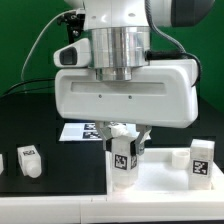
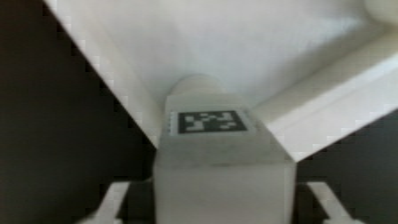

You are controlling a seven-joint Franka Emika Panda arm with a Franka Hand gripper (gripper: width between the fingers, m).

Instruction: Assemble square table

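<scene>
Where the arm (image 1: 125, 92) hangs low over the table, the pincer (image 1: 125, 150) straddles an upright leg (image 1: 123, 162), one finger (image 2: 118, 203) on each flank. In the wrist view a thin dark line shows between each finger and the leg, but the pincer is pinching the leg. The leg bears a black-and-white tag (image 2: 210, 122) and stands at the corner of the flat white top (image 1: 160, 196) nearest the exterior view's left. Whether it rests on the top is unclear. A second leg (image 1: 200, 160) stands at the top's near edge, on the exterior view's right. A third leg (image 1: 28, 161) sits well apart on the black table (image 1: 70, 172), toward the exterior view's left. The marker board (image 1: 80, 130) lies behind the arm.
</scene>
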